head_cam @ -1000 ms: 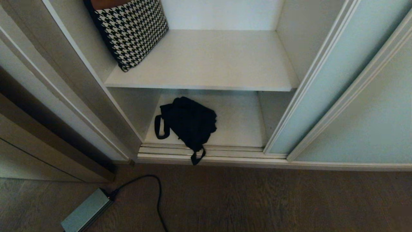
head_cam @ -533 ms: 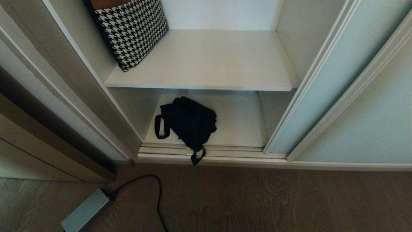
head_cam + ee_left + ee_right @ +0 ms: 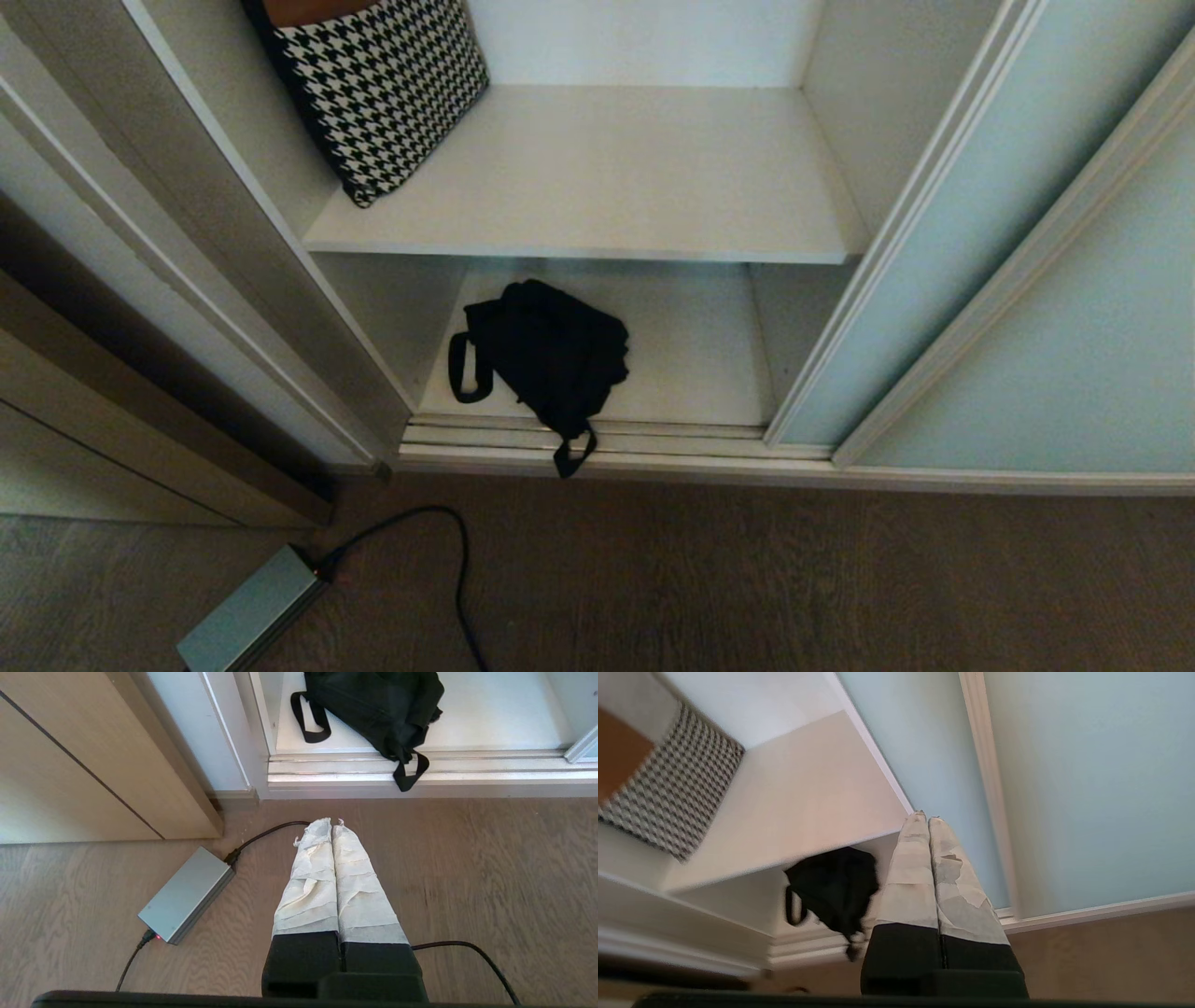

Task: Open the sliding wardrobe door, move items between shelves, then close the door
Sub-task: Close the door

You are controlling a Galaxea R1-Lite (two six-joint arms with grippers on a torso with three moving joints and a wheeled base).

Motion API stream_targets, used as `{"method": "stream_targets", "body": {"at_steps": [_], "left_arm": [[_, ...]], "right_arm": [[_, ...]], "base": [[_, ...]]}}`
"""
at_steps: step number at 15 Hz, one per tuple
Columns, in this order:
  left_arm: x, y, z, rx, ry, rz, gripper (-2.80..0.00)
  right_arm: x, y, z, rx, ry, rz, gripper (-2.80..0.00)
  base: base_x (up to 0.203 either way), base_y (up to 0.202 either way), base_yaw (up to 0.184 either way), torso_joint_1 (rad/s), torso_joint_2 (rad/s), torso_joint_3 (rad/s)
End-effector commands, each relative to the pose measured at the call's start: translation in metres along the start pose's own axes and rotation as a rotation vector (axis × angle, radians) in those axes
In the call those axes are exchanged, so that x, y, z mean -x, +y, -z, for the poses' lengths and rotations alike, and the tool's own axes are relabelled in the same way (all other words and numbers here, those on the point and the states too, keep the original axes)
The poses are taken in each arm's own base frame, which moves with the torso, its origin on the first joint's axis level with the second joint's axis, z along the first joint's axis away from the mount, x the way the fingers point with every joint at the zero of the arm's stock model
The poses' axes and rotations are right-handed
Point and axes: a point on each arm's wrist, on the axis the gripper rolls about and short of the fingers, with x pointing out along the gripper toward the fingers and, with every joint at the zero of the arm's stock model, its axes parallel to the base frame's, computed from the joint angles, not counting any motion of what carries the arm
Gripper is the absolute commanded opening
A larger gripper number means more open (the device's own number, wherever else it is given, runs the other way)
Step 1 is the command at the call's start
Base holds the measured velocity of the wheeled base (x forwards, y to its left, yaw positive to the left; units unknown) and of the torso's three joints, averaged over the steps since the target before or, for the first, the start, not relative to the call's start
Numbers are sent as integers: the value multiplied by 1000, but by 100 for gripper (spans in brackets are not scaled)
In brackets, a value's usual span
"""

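Both claws are pinched completely shut with nothing in them: the right gripper (image 3: 928,817) hangs in front of the open wardrobe, its two taped fingers pressed flat together, and the left gripper (image 3: 331,821) sits over the wood floor (image 3: 467,882), same story, two paper-wrapped fingers touching along their whole length.

Biggest thing by far is the sliding wardrobe door (image 3: 952,243), a smooth frosted pale green glass panel in a thin cream frame, pushed over to the right so the opening is clear. A second panel just like it sits beside it further right, so two in total.

Next, the shelves (image 3: 597,177): flat matte white boards, two visible, the upper one with a thin silvery front edge and the lower one down at floor level behind the grooved metal track (image 3: 653,439).

One houndstooth cushion (image 3: 383,89), soft and woven in black and white, leans at the left end of the upper shelf. One black fabric bag (image 3: 551,350), crumpled and floppy, lies on the lower shelf toward the left, with one strap loop dangling over the track.

Smallest: one boxy grey metal power brick (image 3: 252,611) on the floor with a thin black cable (image 3: 457,560) curling off it.
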Motion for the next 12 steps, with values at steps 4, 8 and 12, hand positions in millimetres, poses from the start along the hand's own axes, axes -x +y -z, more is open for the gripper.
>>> {"method": "stream_targets", "body": {"at_steps": [4, 8, 12], "left_arm": [[0, 0, 0, 0, 1, 0, -280], [0, 0, 0, 0, 1, 0, -280], [0, 0, 0, 0, 1, 0, -280]], "right_arm": [[-41, -12, 8, -15, 34, 85, -280], [-59, -31, 7, -2, 84, 42, -280], [-88, -53, 20, -50, 217, -29, -280]], "base": [[0, 0, 0, 0, 0, 0], [0, 0, 0, 0, 0, 0], [0, 0, 0, 0, 0, 0]]}}
